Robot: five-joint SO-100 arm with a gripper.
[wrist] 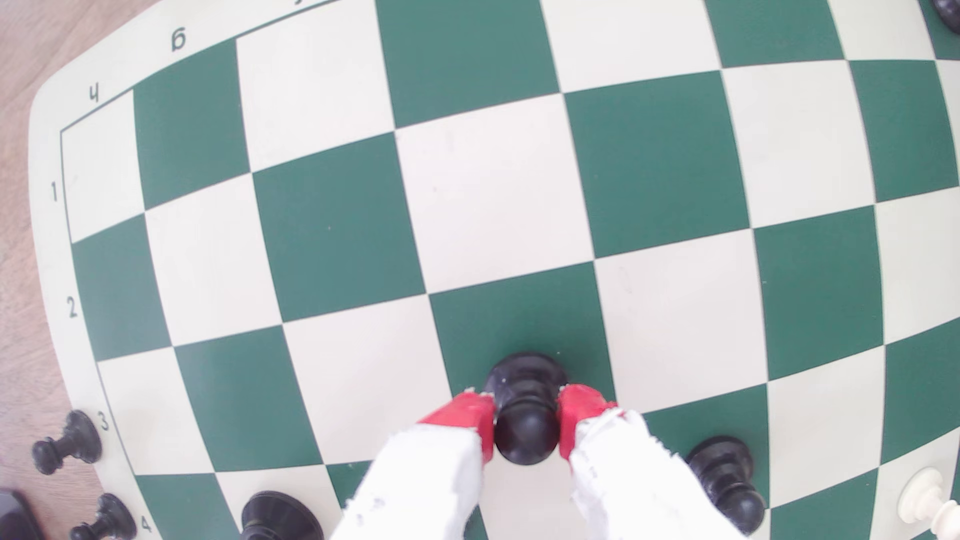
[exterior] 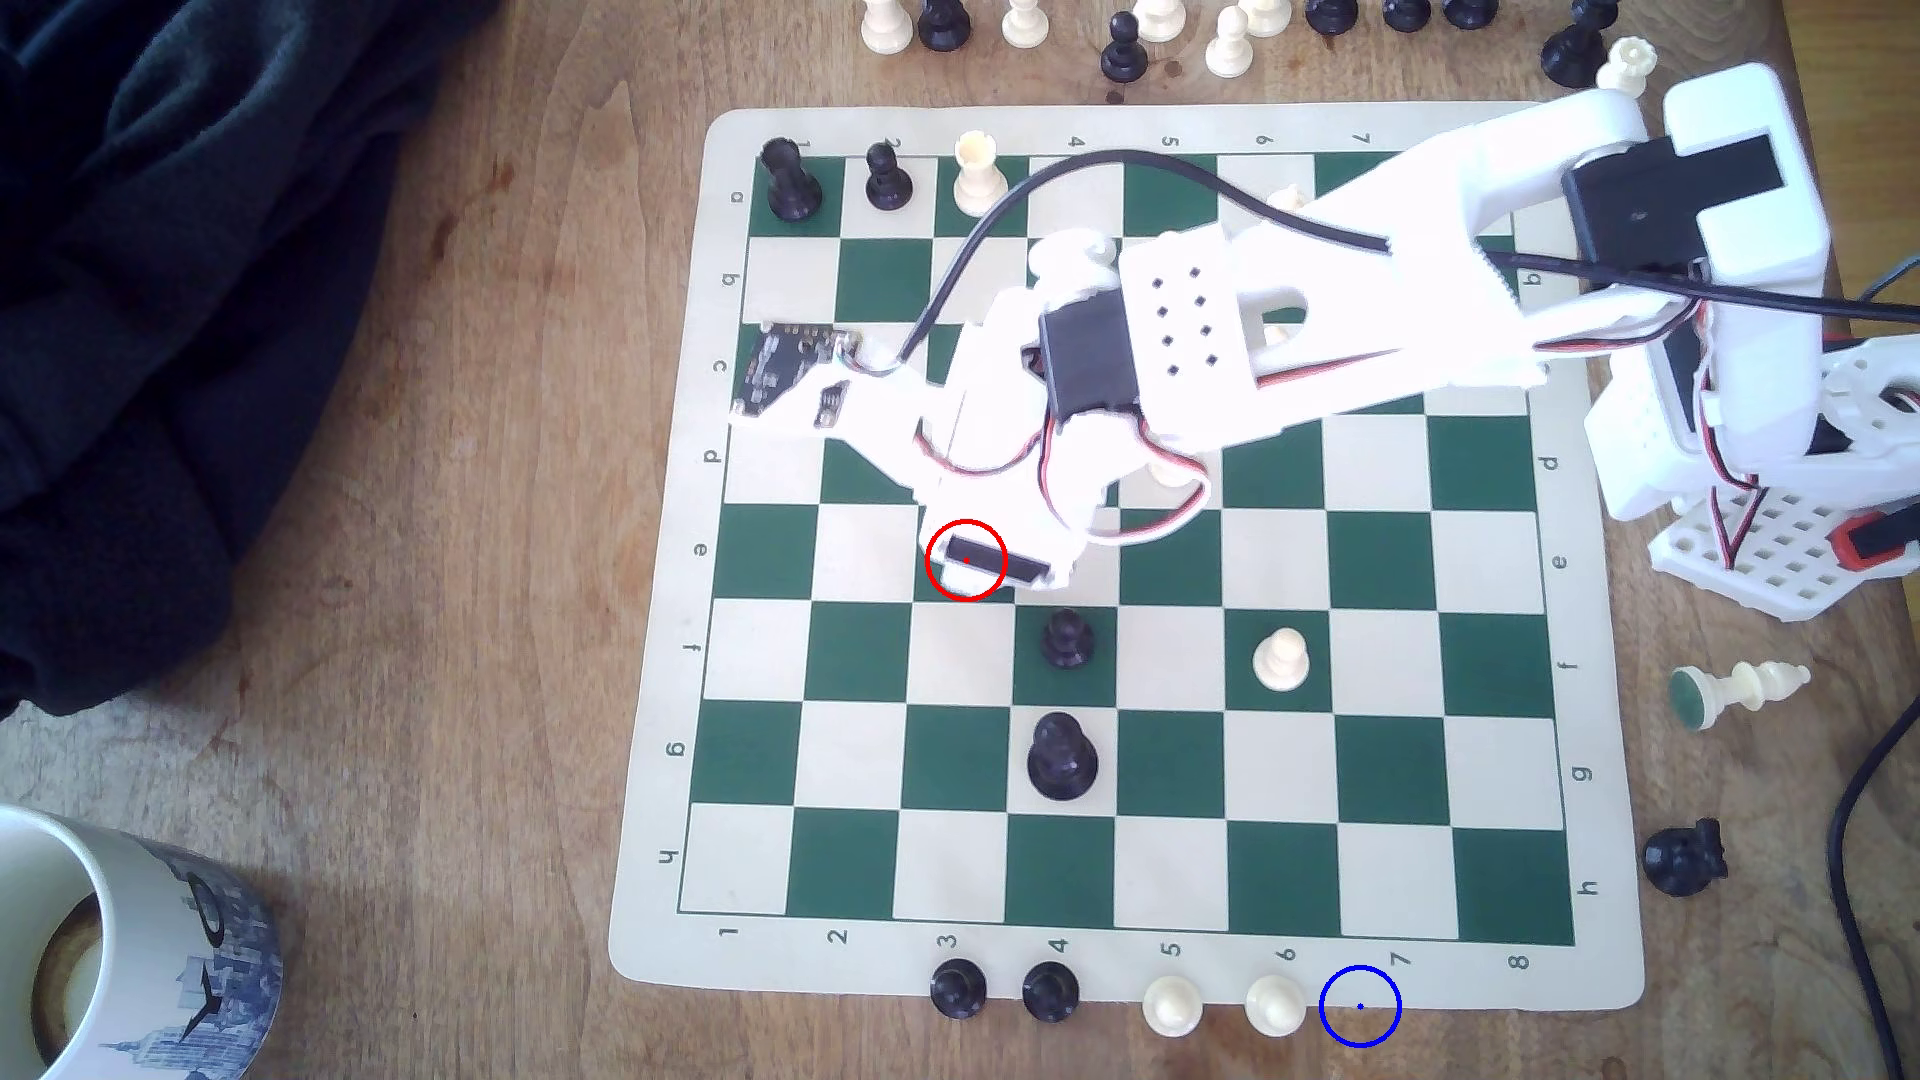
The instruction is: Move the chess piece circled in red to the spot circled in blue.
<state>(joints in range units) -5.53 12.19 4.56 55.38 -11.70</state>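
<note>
The black pawn [wrist: 525,415] is standing upright on a dark green square of the chess mat [wrist: 332,244], and in the wrist view the claw [wrist: 525,421] is closing on it, one red pad [wrist: 470,418] pressing each side of the round head. In the exterior view the arm [exterior: 1195,343] is covering that pawn from above, and the red ring [exterior: 966,560] is sitting over the claw's tip on the mat's row e, column 3. Relative to that pawn, a second black pawn [exterior: 1066,638] is standing one square diagonally away, in row f, and a taller, wider black piece [exterior: 1061,756] is standing one row beyond it, in row g. A cream pawn [exterior: 1281,659] is standing in row f, two columns farther from the held pawn than the black one. The blue ring [exterior: 1360,1005] is lying well apart from the held pawn, across the mat's numbered edge near the 7, taking in both the cream border and the wooden surface [exterior: 468,644]. Just beside that ring, along the same edge, two cream pawns [exterior: 1224,1003] are standing, and past them two black pawns [exterior: 1004,989]. A mug [exterior: 125,955] is sitting on the surface far from the held pawn, at the exterior view's lower left corner, and dark cloth [exterior: 156,312] is lying above it.
</note>
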